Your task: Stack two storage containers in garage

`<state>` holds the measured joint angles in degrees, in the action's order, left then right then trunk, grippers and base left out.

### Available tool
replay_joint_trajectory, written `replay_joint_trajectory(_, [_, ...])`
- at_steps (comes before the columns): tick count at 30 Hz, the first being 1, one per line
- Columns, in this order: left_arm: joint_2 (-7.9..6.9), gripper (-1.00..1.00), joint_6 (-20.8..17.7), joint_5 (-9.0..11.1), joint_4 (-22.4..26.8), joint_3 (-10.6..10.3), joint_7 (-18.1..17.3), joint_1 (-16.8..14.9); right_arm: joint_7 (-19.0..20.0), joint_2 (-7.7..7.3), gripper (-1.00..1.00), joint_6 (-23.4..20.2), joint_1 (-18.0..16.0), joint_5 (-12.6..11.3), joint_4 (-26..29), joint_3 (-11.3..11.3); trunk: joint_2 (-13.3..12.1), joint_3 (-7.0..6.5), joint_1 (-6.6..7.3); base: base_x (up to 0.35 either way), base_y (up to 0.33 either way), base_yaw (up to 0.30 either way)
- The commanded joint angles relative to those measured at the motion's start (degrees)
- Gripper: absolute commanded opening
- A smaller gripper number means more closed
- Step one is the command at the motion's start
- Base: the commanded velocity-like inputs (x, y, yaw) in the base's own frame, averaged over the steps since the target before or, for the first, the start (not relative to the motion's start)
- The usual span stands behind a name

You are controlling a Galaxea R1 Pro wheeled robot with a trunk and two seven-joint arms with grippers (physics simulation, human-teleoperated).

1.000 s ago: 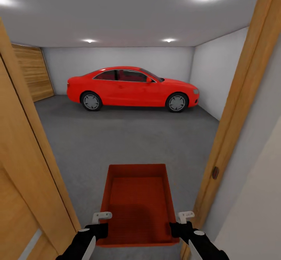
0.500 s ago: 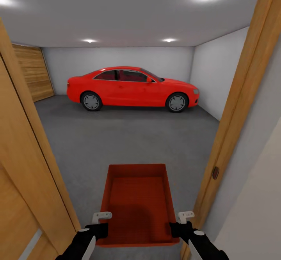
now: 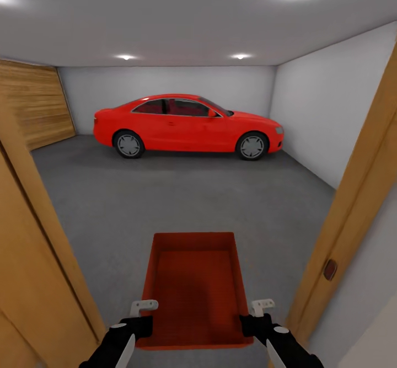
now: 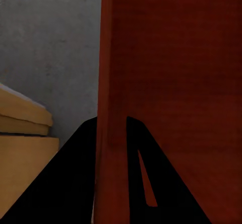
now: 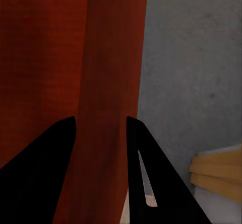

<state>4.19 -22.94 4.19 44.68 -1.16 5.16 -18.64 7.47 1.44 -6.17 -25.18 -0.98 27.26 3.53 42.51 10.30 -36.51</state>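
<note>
Right now you carry a red-orange rectangular plastic storage container (image 3: 194, 288) between your two grippers, held level out ahead of the robot in the head view. Your left gripper (image 3: 137, 317) has its fingers (image 4: 75, 178) pinching the container's left wall, one dark finger on each side of the red plastic in the left wrist view. Your right gripper (image 3: 258, 315) does the same on the right wall, its fingers (image 5: 45, 173) closed on the red rim in the right wrist view. The container is open-topped with nothing inside, its long sides running away from the fingers.

You stand in a light wooden door frame (image 3: 353, 213), with timber just outside each gripper. Beyond the fingers, under the container, spreads the dark grey speckled concrete floor (image 3: 182, 197) of the garage. Well ahead of the fingers, a glossy red two-door car (image 3: 187, 125) is parked side-on against the pale grey back wall (image 3: 165, 84). A wood-panelled wall section (image 3: 33, 103) sits far off past your left fingers.
</note>
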Motion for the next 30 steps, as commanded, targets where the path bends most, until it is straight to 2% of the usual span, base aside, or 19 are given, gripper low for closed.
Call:
replay_joint_trajectory(1, [-0.15,-1.0,-0.46,-0.94,-0.03,-0.07,1.17,0.01,1.32,-0.05,-1.0,1.16,-0.05,-0.86,1.31,0.43,0.07,0.09,-0.04,0.255,0.011,0.0])
replay_joint_trajectory(19, [-0.15,-1.0,-0.46,-0.94,-0.03,-0.07,1.17,0.0,1.41,-0.05,-1.0,1.16,-0.05,-0.86,1.31,0.43,0.07,0.09,-0.04,0.027,0.001,0.0])
replay_joint_trajectory(30, [-0.17,-1.0,-0.47,-0.94,-0.03,-0.05,1.17,0.01,1.41,-0.04,-1.0,1.16,-0.05,-0.86,1.31,0.43,0.07,0.09,-0.04,0.279,0.0,0.0])
